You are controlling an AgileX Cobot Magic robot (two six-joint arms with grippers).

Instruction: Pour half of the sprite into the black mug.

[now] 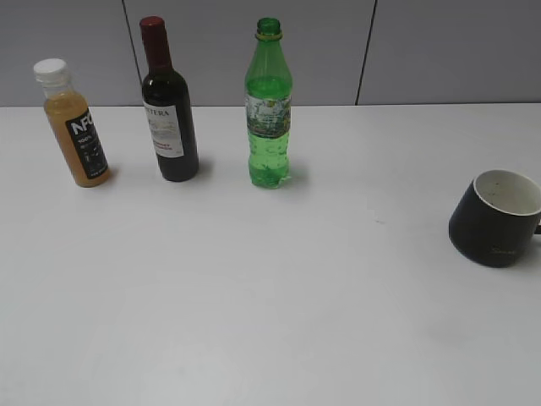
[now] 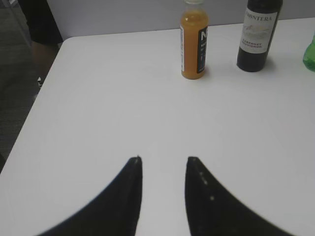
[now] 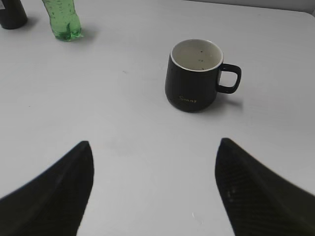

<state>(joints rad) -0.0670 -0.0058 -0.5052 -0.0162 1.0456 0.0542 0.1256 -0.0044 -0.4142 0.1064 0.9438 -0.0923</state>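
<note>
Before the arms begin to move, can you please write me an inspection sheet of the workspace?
Surface: white table, no spills seen.
Job's things: sprite upright, no cap on its neck, toward the back; black mug upright at the right edge, handle pointing right, white inside with small dark specks.
Clutter: wine bottle and orange juice bottle, both capped and upright, left of the sprite.
Grippers: left gripper open, narrow gap, empty; right gripper open wide, empty, facing the mug.
Cables: nothing seen.
Surroundings: grey panelled wall behind the table.
</note>
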